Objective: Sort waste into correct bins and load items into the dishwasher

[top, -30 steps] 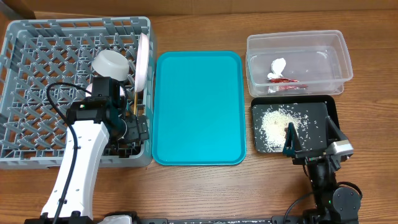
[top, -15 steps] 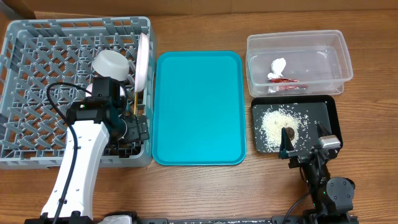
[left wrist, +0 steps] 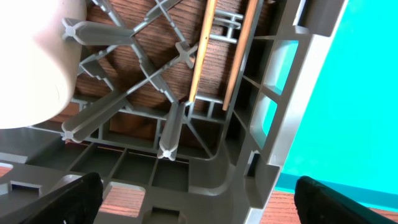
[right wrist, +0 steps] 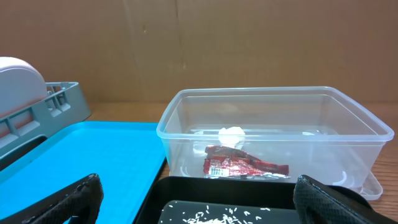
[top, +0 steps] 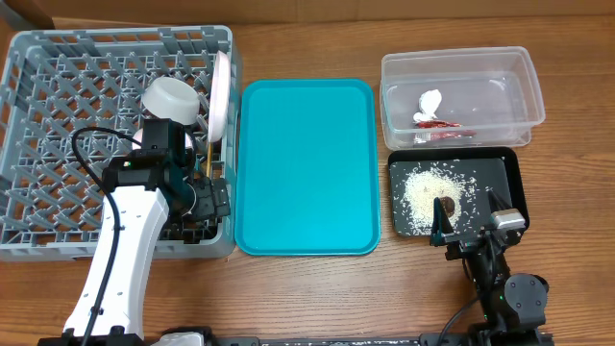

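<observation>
1. From overhead, the grey dish rack (top: 115,37) sat at the left of the tabletop (top: 307,298), with the flat teal tray (top: 307,163) just beside it.
2. A white bowl (top: 173,96) rested in the rack, and a pale round dish (top: 223,91) stood on edge against its right wall. Two chopsticks (top: 207,159) lay below that dish.
3. The left tool (top: 207,197) hung over the rack's near right corner; this view did not show how its jaws stood.
4. At the right, the clear tub (top: 461,56) held the red-and-white wrapper (top: 434,128). The black tray (top: 504,173) just in front of it carried the rice grains (top: 423,192) and a small brown lump (top: 447,204).
5. The right tool (top: 469,219) sat over the black tray's near edge, jaws spread.
6. In the left wrist view, the left tool (left wrist: 199,205) was released, grasping nothing. Both chopsticks (left wrist: 202,50) lay on the rack lattice (left wrist: 130,93), near the wall next to the teal tray (left wrist: 348,93).
7. In the right wrist view, the right tool (right wrist: 199,205) was spread wide and empty. The wrapper (right wrist: 242,165) lay on the tub's (right wrist: 273,124) floor, and rice (right wrist: 205,214) showed in the black tray (right wrist: 186,186).
</observation>
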`<move>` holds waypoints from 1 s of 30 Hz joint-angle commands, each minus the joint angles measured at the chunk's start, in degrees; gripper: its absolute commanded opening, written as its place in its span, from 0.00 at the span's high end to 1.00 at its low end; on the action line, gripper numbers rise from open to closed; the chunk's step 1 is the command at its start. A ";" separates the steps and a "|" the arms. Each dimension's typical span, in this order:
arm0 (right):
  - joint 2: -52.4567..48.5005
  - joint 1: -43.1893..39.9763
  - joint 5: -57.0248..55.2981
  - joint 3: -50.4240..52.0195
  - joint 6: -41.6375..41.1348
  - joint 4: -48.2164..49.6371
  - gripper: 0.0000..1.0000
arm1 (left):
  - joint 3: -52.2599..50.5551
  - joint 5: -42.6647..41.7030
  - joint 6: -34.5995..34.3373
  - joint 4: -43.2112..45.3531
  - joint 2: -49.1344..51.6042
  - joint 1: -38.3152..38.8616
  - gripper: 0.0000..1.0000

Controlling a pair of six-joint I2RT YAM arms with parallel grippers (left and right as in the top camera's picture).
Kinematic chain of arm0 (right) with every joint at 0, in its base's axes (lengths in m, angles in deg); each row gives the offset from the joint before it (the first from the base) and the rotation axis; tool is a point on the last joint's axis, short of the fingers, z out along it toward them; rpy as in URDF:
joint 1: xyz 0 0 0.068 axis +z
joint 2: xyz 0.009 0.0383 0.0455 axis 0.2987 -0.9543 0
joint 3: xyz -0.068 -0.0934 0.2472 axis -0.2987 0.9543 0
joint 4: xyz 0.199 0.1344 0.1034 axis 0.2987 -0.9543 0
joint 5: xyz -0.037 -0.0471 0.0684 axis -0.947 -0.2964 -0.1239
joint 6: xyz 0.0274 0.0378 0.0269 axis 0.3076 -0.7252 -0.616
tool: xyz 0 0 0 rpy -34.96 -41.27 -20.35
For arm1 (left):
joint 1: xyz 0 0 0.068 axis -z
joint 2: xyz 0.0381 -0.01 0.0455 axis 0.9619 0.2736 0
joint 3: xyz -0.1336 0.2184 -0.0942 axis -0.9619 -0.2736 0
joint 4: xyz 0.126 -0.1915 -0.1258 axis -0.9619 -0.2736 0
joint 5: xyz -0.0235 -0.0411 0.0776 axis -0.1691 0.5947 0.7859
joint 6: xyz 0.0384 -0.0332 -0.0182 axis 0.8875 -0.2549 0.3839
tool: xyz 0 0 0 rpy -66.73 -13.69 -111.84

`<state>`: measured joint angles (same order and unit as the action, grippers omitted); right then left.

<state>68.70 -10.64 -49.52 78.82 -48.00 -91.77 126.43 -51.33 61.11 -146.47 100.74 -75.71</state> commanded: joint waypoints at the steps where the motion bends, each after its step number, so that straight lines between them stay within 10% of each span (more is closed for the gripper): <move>1: 0.57 -0.07 0.07 0.61 0.22 0.44 0.00 | -0.26 0.52 -0.39 0.22 0.33 0.13 0.00; 30: 0.57 -0.07 0.09 0.61 0.22 0.44 0.00 | -0.26 0.55 -0.37 0.24 -4.52 0.13 0.00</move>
<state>68.70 -10.64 -49.50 78.82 -48.02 -91.81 126.43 -51.33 61.09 -146.49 100.04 -75.71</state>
